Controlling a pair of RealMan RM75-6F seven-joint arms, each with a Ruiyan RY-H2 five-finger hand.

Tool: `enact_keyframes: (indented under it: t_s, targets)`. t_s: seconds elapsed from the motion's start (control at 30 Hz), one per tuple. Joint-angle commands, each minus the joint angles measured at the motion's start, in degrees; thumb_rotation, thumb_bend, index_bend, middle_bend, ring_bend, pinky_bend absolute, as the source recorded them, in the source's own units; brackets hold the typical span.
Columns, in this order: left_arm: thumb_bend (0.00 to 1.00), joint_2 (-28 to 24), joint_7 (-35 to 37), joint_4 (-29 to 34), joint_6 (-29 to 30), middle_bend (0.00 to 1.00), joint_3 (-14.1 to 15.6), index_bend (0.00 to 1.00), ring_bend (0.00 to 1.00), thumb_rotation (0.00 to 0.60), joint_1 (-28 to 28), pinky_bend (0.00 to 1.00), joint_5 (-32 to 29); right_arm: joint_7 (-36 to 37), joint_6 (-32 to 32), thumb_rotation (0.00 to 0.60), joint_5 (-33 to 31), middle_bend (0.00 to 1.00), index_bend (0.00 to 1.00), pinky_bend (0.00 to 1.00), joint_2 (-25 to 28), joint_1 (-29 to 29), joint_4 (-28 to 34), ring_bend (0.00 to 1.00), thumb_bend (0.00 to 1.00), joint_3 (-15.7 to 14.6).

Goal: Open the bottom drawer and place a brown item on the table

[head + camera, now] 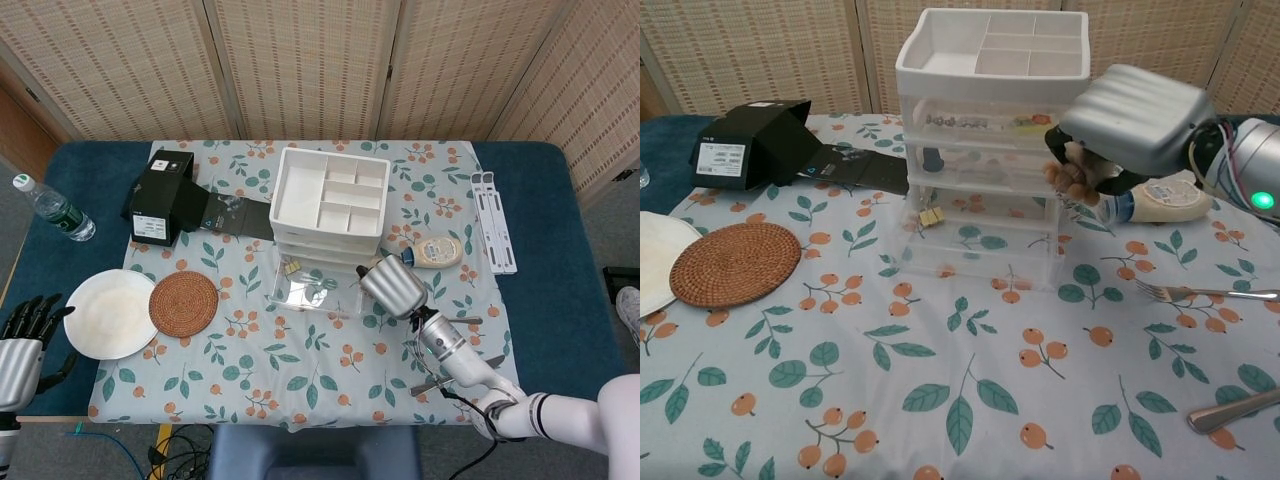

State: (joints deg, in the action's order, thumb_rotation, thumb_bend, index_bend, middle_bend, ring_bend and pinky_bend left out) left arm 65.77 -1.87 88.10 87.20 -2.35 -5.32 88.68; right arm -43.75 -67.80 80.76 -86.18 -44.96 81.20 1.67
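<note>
Now carried clear of open bottom drawer [308,290].
Right hand [1130,125] clenched around brown item [1068,172]; best lowered gently onto bare tablecloth [940,400].

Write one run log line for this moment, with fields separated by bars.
right hand: holds brown item, lifted right of drawer unit | bottom drawer: open | left hand: idle at table edge, holds nothing | placement: not yet done

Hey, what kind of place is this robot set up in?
Probably a staged indoor test room, not a real home: woven folding screens close off the back, and a table with a floral cloth holds a plastic drawer unit and scattered household props.
</note>
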Motion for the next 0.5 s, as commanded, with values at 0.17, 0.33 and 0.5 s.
enact_keyframes:
  t_s: [0.17,0.33,0.5]
  targets:
    - [0.32,-0.27,-1.40,1.36,-0.03,0.12,0.21,0.20,0.07,0.600,-0.26,0.09,0.66,4.45,-3.03,0.600,6.24,0.95,0.60,1.00,1.32,3.51,3.52,1.00,0.48,-3.54]
    - [0.32,-0.54,-1.97,1.98,0.15,0.12,0.41,0.20,0.07,0.600,-0.02,0.09,0.60,5.61,-2.43,0.600,9.64,0.95,0.60,1.00,0.51,4.09,4.80,1.00,0.48,-4.75]
    - [0.32,-0.79,-2.13,2.29,0.51,0.12,0.61,0.20,0.07,0.600,0.39,0.09,0.46,5.81,-0.07,0.600,11.02,0.95,0.60,1.00,-1.44,4.31,4.05,1.00,0.48,-5.47]
